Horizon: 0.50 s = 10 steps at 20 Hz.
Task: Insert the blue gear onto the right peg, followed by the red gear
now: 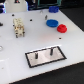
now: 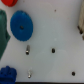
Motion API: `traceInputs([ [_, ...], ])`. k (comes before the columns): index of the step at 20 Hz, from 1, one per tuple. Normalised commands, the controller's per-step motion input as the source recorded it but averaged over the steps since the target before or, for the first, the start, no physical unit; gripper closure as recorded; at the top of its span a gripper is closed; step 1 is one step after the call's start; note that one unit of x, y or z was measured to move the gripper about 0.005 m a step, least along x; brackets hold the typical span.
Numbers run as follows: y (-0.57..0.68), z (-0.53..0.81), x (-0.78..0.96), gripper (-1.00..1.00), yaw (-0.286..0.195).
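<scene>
Nearest me on the white bench point(image 1: 15, 55), a grey plate point(image 1: 45, 56) carried two dark pins; the right peg point(image 1: 53, 51) stood at three o'clock of its twin. Farther back lay the blue gear point(image 1: 52, 22), the red gear point(image 1: 62, 28) just beside it at four o'clock. Whether the jaws were spread, I could not tell.

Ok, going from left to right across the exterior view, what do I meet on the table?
Gripper → cream connector block → grey plate with its two pegs → blue gear → red gear.
</scene>
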Motion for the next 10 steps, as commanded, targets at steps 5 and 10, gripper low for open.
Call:
traceInputs([
  [5, 0.42, -0.34, -0.48, -1.00, 0.000],
  [10, 0.48, -0.35, -0.40, -1.00, 0.000],
])
